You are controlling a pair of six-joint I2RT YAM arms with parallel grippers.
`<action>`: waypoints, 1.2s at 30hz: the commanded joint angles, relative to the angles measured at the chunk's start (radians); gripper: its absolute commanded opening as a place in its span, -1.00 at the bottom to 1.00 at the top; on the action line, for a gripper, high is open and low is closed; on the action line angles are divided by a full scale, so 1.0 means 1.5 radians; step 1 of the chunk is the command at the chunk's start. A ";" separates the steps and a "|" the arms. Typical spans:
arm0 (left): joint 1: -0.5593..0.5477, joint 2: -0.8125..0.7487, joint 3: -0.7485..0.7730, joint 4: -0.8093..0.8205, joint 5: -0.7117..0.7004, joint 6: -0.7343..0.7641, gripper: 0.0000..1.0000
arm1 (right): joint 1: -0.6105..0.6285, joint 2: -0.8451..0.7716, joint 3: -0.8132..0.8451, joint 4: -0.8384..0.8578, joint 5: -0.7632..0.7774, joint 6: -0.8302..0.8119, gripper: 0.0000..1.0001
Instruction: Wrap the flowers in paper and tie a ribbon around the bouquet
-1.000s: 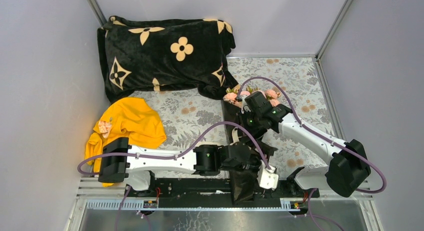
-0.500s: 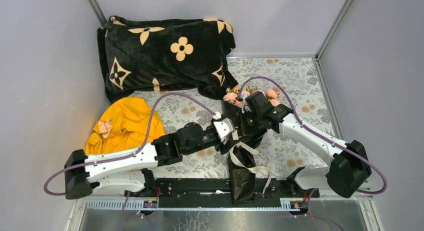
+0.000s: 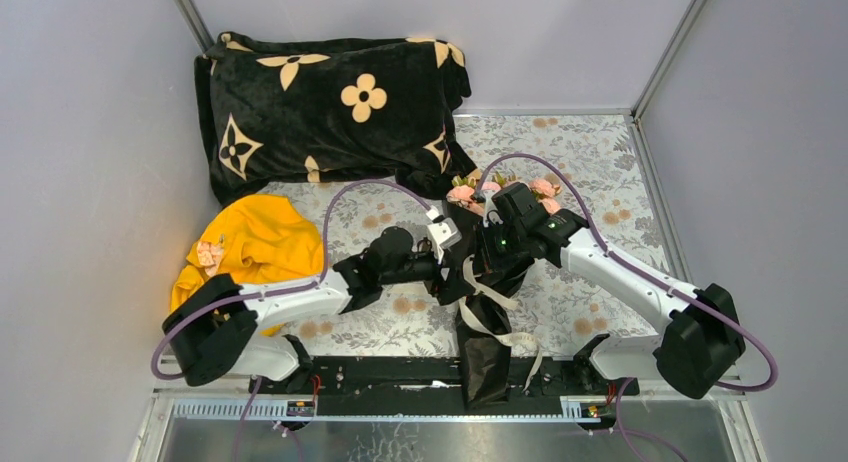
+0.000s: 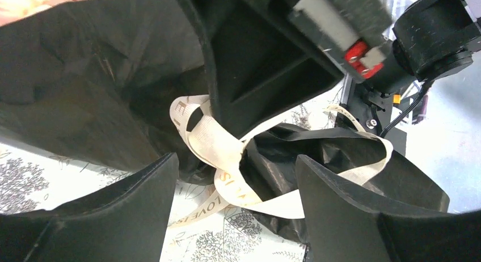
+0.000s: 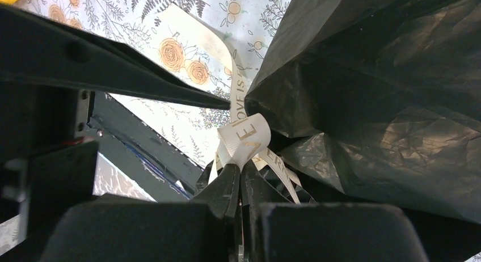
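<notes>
The bouquet (image 3: pixel 484 342) lies on the table: a cone of crinkled black paper (image 4: pixel 85 103) with the pink flowers (image 3: pixel 462 194) at its far end. A cream ribbon (image 3: pixel 492 317) with gold lettering is looped round its middle, and its ends trail to either side. My right gripper (image 5: pixel 237 172) is shut on a loop of the ribbon (image 5: pixel 247 135) beside the paper (image 5: pixel 385 103). Facing it from the left, my left gripper (image 4: pixel 235 163) is open, its fingers either side of the ribbon knot (image 4: pixel 215 143) without touching it.
A black plush blanket (image 3: pixel 330 102) with tan flower marks fills the far left. A yellow cloth (image 3: pixel 255 247) lies at the left by my left arm. The black base rail (image 3: pixel 400 372) runs along the near edge, and the bouquet's narrow end lies over it.
My left arm has swung from the near edge up to the bouquet's middle, and its open gripper now faces the ribbon knot. The right gripper has kept its hold and place.
</notes>
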State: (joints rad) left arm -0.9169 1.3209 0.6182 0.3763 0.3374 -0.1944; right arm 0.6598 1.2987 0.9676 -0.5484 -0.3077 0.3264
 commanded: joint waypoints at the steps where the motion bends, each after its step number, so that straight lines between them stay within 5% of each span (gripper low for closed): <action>1: 0.026 0.046 -0.021 0.149 0.064 -0.051 0.57 | -0.004 -0.024 0.013 0.004 -0.029 -0.014 -1.00; 10: 0.053 0.120 -0.025 0.235 0.098 -0.049 0.19 | -0.004 -0.031 0.004 0.005 -0.036 -0.015 -1.00; 21: 0.053 0.134 -0.045 0.295 0.151 -0.081 -1.00 | -0.004 -0.024 0.004 -0.001 -0.030 -0.023 -0.98; 28: 0.060 0.128 -0.063 0.283 0.106 -0.090 -1.00 | -0.006 -0.049 0.025 -0.066 0.043 -0.040 -0.37; 36: 0.062 0.118 -0.096 0.321 0.089 -0.093 -1.00 | -0.017 -0.084 -0.012 -0.064 0.020 -0.046 -0.56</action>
State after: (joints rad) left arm -0.8295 1.5242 0.4915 0.7563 0.5034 -0.3279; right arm 0.6407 1.1984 0.9668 -0.6498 -0.2710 0.2775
